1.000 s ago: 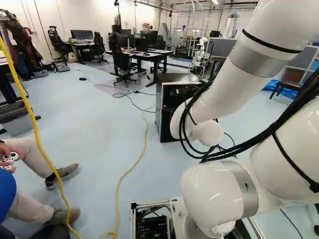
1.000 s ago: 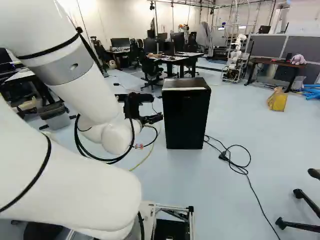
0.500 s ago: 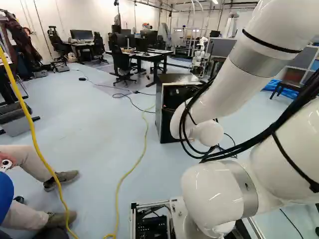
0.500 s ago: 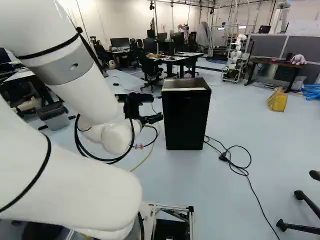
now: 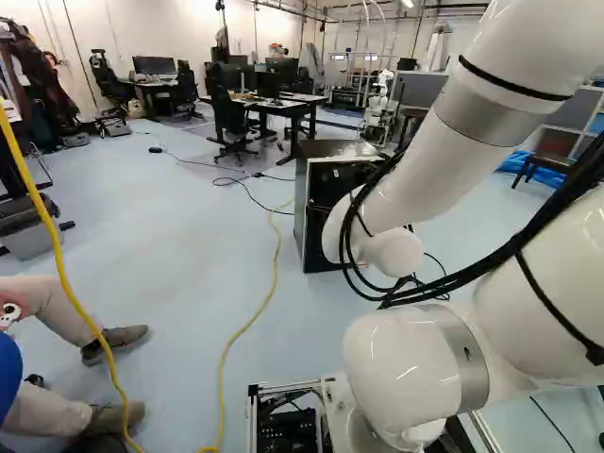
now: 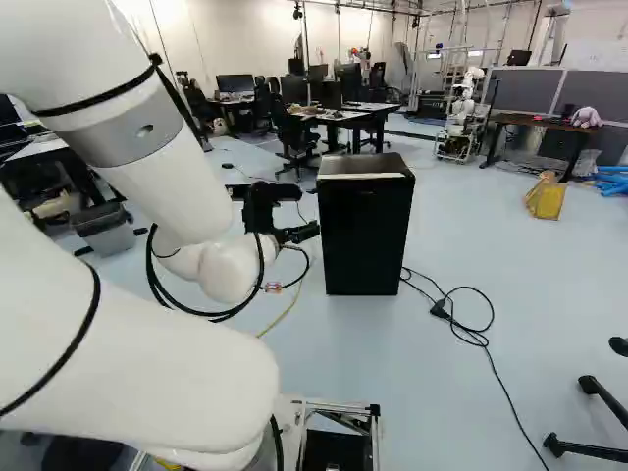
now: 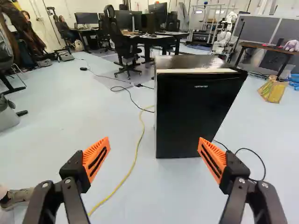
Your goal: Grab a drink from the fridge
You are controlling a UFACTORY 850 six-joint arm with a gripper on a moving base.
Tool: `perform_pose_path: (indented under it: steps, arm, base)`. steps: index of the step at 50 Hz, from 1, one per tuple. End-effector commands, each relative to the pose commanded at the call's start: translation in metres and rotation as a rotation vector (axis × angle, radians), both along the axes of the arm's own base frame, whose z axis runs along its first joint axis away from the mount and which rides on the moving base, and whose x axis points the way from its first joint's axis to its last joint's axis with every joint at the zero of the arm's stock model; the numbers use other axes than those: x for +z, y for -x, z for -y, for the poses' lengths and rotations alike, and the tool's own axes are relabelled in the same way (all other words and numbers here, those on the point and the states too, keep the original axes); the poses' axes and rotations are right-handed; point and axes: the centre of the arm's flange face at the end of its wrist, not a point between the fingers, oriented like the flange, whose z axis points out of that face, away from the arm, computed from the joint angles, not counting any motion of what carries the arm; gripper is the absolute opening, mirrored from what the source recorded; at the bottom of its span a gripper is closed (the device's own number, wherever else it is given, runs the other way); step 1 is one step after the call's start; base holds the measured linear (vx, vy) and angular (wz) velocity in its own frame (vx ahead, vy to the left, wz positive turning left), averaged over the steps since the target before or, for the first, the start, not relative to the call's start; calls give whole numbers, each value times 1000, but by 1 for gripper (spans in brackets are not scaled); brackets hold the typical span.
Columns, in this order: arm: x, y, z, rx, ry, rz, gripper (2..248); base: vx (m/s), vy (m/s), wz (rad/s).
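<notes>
One black, box-shaped fridge (image 7: 196, 126) is standing toward 1 o'clock of the black two-finger gripper (image 7: 154, 142); its door (image 7: 187, 98) is looking shut. Drink isn't showing, presumably sitting inside. Jaws are standing wide apart, holding nothing. Likely step is closing in on the door: best be aiming square at its free edge, easing in slowly, and watching the thin yellow cord (image 7: 138, 142) lying toward 11.

In the right base view, a black fridge (image 6: 365, 235) is supported by the pale blue floor (image 6: 442, 392). From it, a looped black cable (image 6: 475, 338) is seen towards four o'clock, a yellow bag (image 6: 546, 200) towards three, a yellow cable (image 6: 283, 318) between seven and eight, a grey bin (image 6: 110, 237) towards nine.
</notes>
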Motion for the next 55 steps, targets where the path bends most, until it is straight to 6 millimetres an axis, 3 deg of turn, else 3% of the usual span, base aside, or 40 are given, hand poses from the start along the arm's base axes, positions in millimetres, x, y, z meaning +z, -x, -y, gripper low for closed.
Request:
perform_pose_path:
  steps: [55]
  arm:
    - [0, 0, 0, 0, 0, 0, 247]
  base:
    - [38, 0, -2]
